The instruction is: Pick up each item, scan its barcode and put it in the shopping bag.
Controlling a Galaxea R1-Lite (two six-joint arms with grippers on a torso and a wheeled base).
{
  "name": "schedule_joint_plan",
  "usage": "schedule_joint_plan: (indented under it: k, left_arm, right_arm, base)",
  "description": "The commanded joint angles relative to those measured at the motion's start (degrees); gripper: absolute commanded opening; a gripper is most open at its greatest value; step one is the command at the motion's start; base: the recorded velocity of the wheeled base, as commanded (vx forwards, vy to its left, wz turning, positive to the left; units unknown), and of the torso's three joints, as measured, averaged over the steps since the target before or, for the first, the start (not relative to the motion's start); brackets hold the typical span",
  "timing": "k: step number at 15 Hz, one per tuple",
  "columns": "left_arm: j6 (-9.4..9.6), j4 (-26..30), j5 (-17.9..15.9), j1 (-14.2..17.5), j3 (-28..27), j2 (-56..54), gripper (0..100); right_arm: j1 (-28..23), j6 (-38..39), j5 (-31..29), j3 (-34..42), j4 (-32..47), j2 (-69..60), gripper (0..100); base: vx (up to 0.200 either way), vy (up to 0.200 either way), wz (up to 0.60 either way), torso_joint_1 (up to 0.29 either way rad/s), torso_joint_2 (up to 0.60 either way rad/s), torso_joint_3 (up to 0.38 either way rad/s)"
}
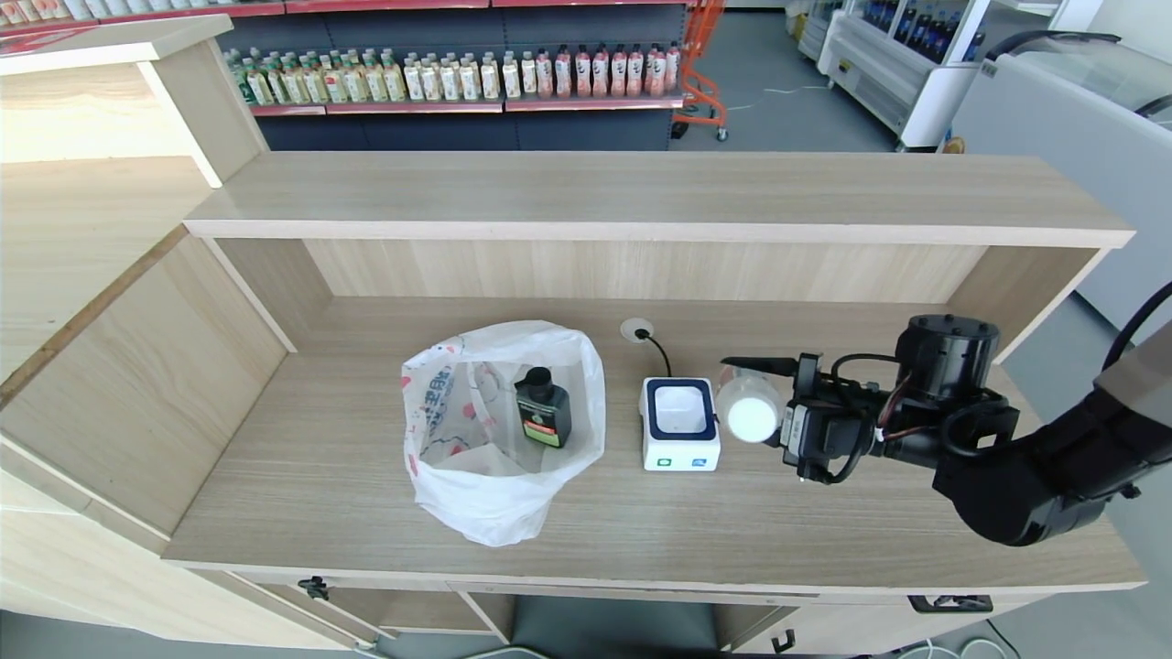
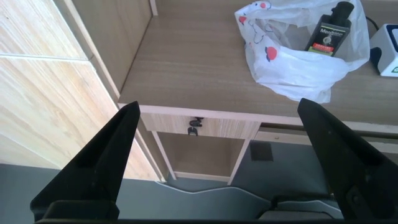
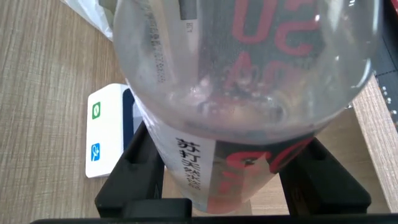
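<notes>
My right gripper (image 1: 765, 403) is shut on a clear plastic bottle (image 1: 749, 409) with a white cap, held on its side just right of the white barcode scanner (image 1: 678, 424). Up close, the bottle (image 3: 242, 93) shows red and white print, with the scanner (image 3: 111, 138) on the counter below it. A white shopping bag (image 1: 499, 430) stands open left of the scanner, a dark bottle (image 1: 542, 409) with a black cap upright inside. My left gripper (image 2: 217, 162) hangs open above and out past the counter's front edge, with the bag (image 2: 298, 53) and dark bottle (image 2: 329, 28) on the counter.
The wooden counter (image 1: 320, 476) has a raised back ledge (image 1: 641, 197) and side walls. A cable runs from the scanner to a round port (image 1: 636, 329). Store shelves with drinks (image 1: 458, 78) stand behind. A drawer with a lock (image 2: 194, 126) sits under the counter edge.
</notes>
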Motion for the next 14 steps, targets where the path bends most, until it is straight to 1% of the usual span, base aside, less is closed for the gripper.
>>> schedule_joint_plan:
  k: [1, 5, 9, 11, 14]
  left_arm:
    - [0.03, 0.0, 0.0, 0.0, 0.0, 0.0, 100]
    - [0.03, 0.0, 0.0, 0.0, 0.0, 0.0, 100]
    - [0.03, 0.0, 0.0, 0.0, 0.0, 0.0, 100]
    - [0.03, 0.1, 0.0, 0.0, 0.0, 0.0, 100]
    - [0.03, 0.1, 0.0, 0.0, 0.0, 0.0, 100]
  right_arm:
    - [0.1, 0.1, 0.1, -0.1, -0.4, 0.6, 0]
    - [0.1, 0.1, 0.3, 0.0, -0.7, 1.2, 0]
    - [0.1, 0.1, 2.3, -0.1, -0.7, 1.9, 0]
    - [-0.2, 0.0, 4.6, -0.9, -0.8, 2.4, 0]
    - [-0.2, 0.0, 5.4, -1.5, -0.8, 2.8, 0]
  base:
    - [0.000, 0.000, 0.00, 0.000, 0.00, 0.000]
    - [0.000, 0.000, 0.00, 0.000, 0.00, 0.000]
    - [0.000, 0.000, 0.00, 0.000, 0.00, 0.000]
    - [0.000, 0.000, 0.00, 0.000, 0.00, 0.000]
    - [0.000, 0.000, 0.00, 0.000, 0.00, 0.000]
